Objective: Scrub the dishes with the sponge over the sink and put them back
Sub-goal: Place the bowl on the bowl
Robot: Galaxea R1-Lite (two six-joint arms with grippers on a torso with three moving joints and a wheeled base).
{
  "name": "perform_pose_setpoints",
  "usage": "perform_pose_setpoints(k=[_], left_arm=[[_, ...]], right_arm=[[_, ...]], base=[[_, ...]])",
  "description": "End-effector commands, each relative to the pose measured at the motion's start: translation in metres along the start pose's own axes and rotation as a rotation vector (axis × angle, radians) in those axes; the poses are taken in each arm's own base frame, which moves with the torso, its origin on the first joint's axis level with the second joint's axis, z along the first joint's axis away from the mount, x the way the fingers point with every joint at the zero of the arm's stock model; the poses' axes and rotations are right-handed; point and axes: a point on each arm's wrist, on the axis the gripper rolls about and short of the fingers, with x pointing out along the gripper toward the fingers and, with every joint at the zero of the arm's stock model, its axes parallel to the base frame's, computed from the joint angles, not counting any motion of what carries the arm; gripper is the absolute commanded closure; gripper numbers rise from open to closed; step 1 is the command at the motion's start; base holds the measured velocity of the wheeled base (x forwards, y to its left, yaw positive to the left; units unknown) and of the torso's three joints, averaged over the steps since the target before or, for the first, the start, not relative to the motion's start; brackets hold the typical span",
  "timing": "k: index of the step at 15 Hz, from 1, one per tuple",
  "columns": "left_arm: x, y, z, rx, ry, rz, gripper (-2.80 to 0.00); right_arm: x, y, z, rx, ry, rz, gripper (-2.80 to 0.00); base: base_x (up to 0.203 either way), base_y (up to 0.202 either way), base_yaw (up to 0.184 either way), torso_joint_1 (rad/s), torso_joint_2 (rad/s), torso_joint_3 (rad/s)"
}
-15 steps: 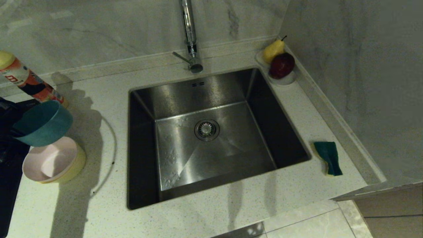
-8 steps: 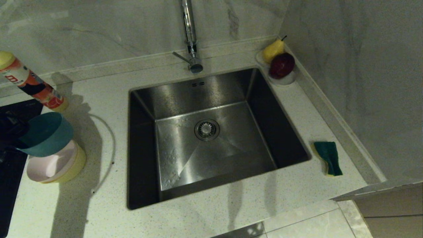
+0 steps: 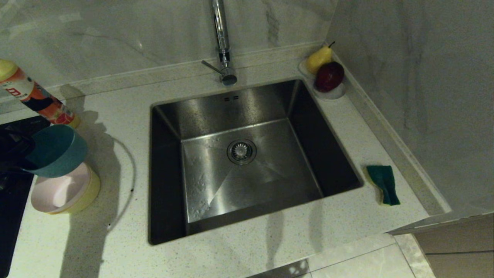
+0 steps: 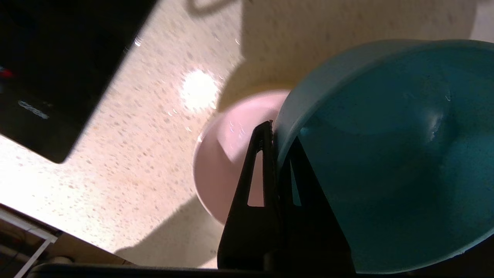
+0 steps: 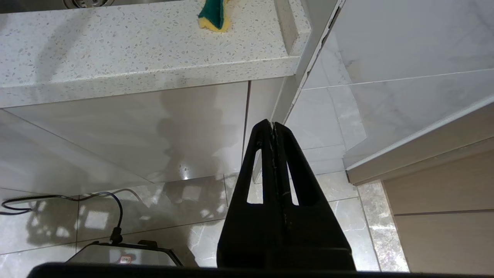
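My left gripper [image 4: 281, 136] is shut on the rim of the light blue bowl [image 4: 386, 154], one finger outside and one inside. In the head view that blue bowl [image 3: 56, 150] hangs tilted at the far left, just above the pink bowl [image 3: 58, 193], which is nested in the yellow bowl [image 3: 88, 193] on the counter. The pink bowl [image 4: 224, 162] shows beneath the fingers. The green and yellow sponge [image 3: 383, 184] lies on the counter right of the sink [image 3: 231, 104]. My right gripper [image 5: 273, 125] is shut and empty, parked out past the counter's front edge with the sponge [image 5: 214, 15] far ahead.
A chrome faucet [image 3: 222, 42] rises behind the sink. A white dish [image 3: 336, 92] with a pear and a red apple sits in the back right corner. An orange bottle [image 3: 34, 98] leans at the back left. A black cooktop [image 3: 9, 208] borders the bowls.
My left gripper dipped the blue bowl toward the pink bowl, then raised it slightly; it now hangs a little lower and further right than a second ago. The right arm stayed still.
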Motion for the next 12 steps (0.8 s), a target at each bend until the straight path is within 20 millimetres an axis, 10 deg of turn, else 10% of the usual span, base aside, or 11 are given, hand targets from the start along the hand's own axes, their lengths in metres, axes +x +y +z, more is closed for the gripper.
perform_pose_setpoints(k=[1,12], left_arm=[[-0.007,0.003,-0.007,0.003,0.007,-0.009,0.0],[0.001,0.021,-0.033,0.058,-0.058,-0.018,0.0]], right_arm=[[0.0,0.0,0.0,-0.001,0.0,0.002,0.0],[0.0,0.0,0.0,-0.001,0.0,0.002,0.0]], base=[[0.0,0.0,0.0,0.0,0.0,0.0],[0.0,0.0,0.0,0.0,0.0,0.0]])
